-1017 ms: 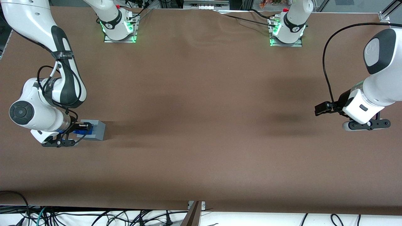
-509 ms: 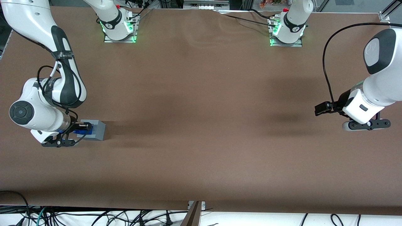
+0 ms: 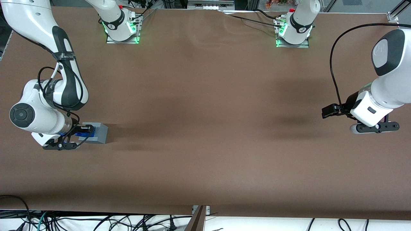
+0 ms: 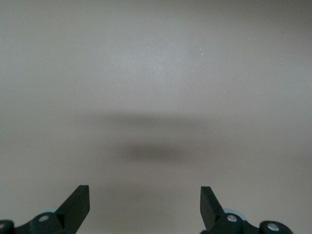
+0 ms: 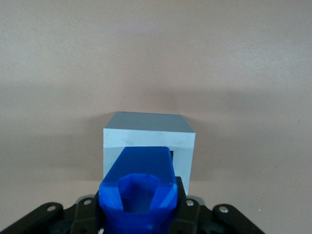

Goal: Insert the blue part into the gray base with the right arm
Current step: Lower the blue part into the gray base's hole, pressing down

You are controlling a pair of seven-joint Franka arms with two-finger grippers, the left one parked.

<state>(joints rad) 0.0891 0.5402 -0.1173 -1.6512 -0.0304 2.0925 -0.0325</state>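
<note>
- A plain light-grey cube, the gray base (image 3: 98, 133), sits on the brown cloth-covered table (image 3: 205, 128) toward the working arm's end.
- The white jointed right arm (image 3: 48, 96) bends down over the gray base.
- Its black two-finger gripper (image 3: 84, 130) hangs directly above the gray base, fingers clamped on a small bright-blue plastic block, the blue part (image 5: 139, 187).
- In the right wrist view the blue part's lower end overlaps the square recess in the gray base's (image 5: 148, 141) top face; how deep it sits cannot be told.
</note>
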